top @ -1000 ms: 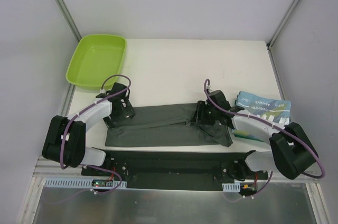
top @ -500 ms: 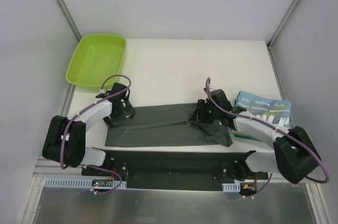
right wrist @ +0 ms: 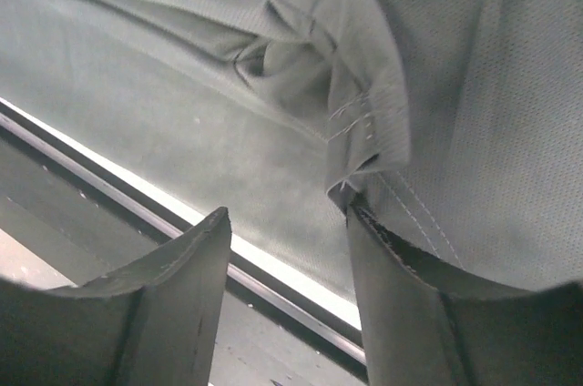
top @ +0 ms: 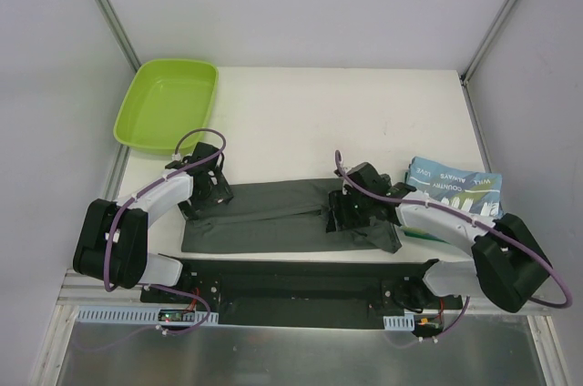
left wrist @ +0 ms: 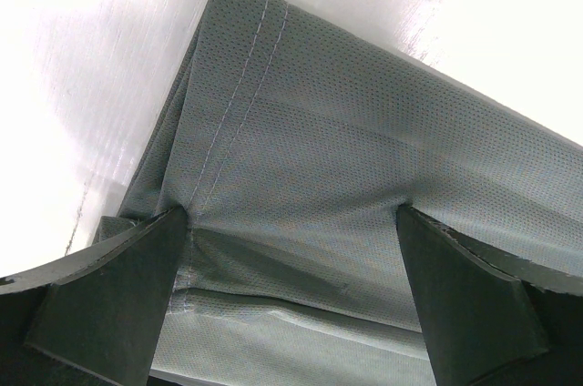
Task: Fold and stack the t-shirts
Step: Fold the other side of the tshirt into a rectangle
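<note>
Limp dark grey t-shirt [top: 264,222] likely handles best pinched at its stitched hem; left tool [left wrist: 291,213] gapes wide, right tool [right wrist: 287,211] half-parted, both empty.

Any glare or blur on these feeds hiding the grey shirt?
Left wrist: table blown out white, grey t-shirt weave sharp. Right wrist: evenly lit, stitching crisp, gripper fingers dark. Top external: even light, no glare.

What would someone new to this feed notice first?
A dark grey t-shirt lies stretched along the near edge of the table, with the left gripper open on its left end and the right gripper over its bunched right part. A folded light blue t-shirt sits at the right, a lime-green tray at the far left corner.
</note>
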Action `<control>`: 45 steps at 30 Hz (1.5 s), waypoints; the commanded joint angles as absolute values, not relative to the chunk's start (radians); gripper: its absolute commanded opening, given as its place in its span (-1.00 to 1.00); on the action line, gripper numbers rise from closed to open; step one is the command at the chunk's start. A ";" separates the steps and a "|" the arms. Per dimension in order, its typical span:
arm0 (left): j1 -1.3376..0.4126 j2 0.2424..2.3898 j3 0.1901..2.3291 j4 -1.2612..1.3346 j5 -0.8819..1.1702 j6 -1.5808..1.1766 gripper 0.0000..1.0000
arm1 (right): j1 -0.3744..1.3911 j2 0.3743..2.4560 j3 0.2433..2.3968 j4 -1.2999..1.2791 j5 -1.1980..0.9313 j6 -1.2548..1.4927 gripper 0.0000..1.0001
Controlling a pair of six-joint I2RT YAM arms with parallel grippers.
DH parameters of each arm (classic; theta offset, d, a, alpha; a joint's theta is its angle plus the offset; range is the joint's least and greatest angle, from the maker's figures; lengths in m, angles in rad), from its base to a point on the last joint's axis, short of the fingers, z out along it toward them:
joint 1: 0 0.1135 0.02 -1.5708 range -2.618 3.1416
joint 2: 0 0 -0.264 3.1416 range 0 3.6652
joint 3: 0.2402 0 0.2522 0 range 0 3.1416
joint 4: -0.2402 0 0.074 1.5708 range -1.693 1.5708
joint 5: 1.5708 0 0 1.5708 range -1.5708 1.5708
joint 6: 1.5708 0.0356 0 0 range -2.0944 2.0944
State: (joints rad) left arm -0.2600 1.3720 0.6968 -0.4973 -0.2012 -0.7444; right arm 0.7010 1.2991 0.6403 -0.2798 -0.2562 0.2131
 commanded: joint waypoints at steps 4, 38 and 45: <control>-0.249 1.365 0.673 -0.505 -0.210 -0.732 0.98 | 0.718 1.114 0.713 -0.374 -0.207 0.118 0.39; -0.249 1.367 0.678 -0.503 -0.204 -0.729 0.98 | 0.672 1.420 0.778 -0.132 -0.411 0.153 0.93; -0.249 1.367 0.675 -0.505 -0.207 -0.729 0.98 | 0.678 1.515 0.762 -0.097 -0.394 0.170 0.93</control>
